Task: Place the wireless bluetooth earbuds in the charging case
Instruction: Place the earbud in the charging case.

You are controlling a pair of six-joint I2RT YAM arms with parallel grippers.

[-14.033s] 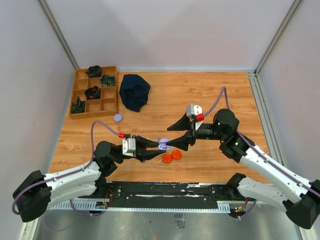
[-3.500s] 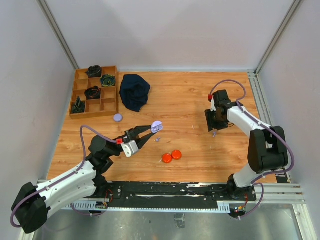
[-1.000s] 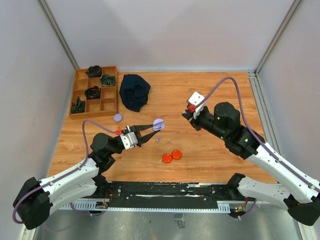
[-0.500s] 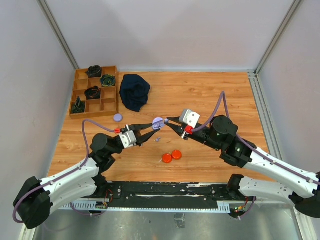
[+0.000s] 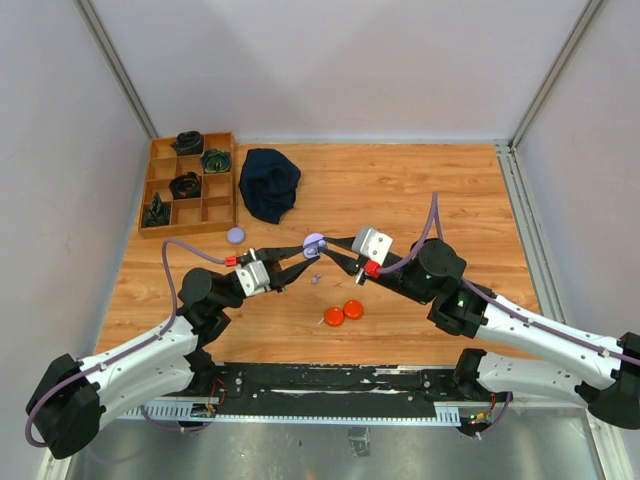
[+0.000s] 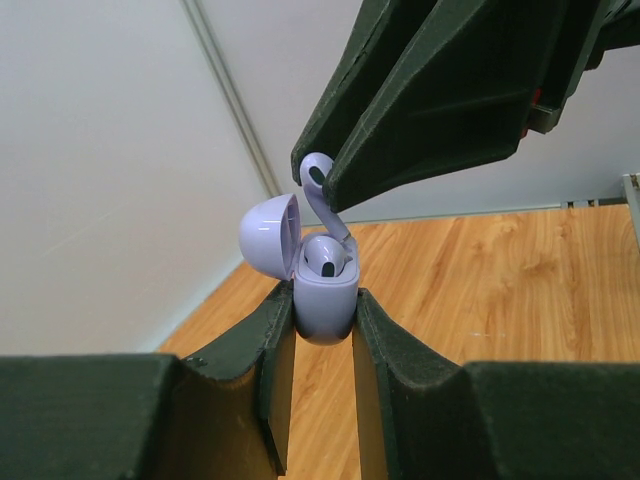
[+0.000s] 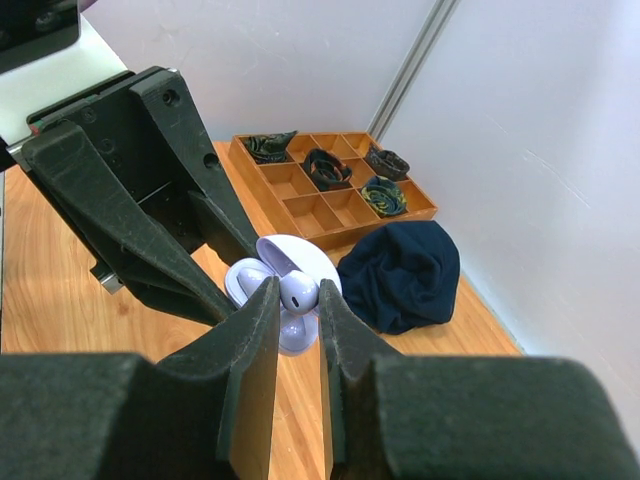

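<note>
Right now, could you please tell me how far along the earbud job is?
Done: the charging case is open, and the left fingers clamp it. In hand: the right fingers pinch the first earbud, its stem at the case's mouth. Left: seat it fully and release, then insert the other earbud from the table.

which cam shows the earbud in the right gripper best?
Left wrist: the earbud shows whole, head and stem, with the stem at the open case. Right wrist shows only its head between the fingers; top external shows just a lavender speck.
</note>
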